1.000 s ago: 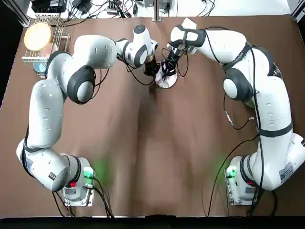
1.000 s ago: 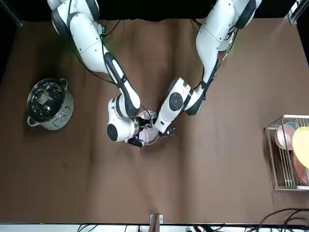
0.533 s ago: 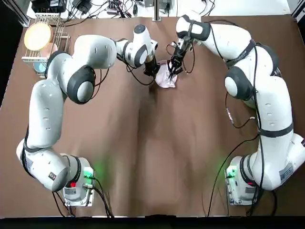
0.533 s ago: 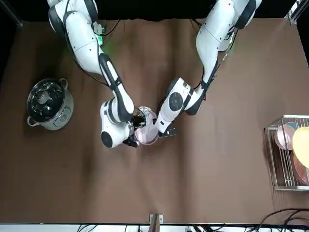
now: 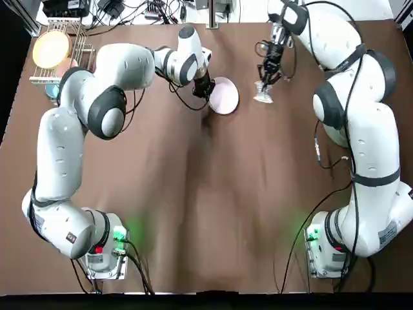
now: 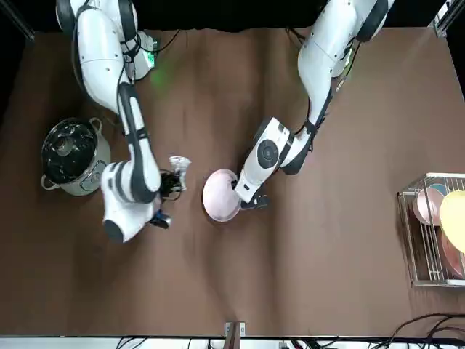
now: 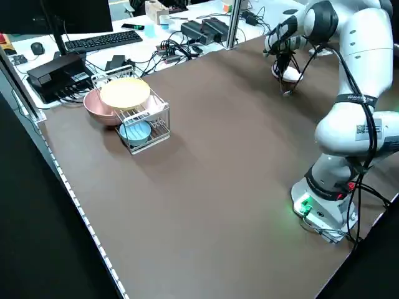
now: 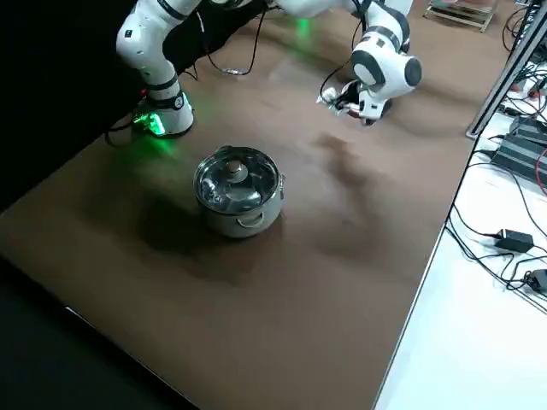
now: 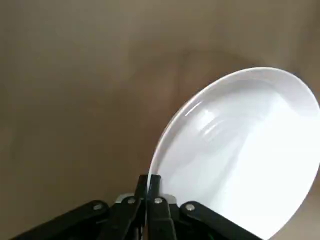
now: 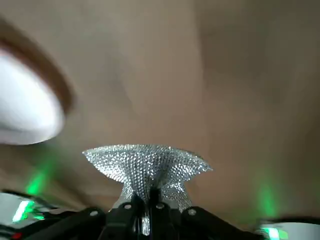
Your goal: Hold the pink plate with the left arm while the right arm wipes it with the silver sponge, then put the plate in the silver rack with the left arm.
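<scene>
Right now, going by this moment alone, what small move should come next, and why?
Probably the left gripper should start carrying the pink plate toward the silver rack: its fingers grip the rim, and the right gripper, pinching the silver sponge, is apart from the plate.

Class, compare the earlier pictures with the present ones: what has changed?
The right gripper has moved off the pink plate toward the robot's right, carrying the silver sponge in its jaws. Nothing was let go. The left gripper still grips the plate's edge at nearly the same place; the silver rack and the pot stayed put.
</scene>
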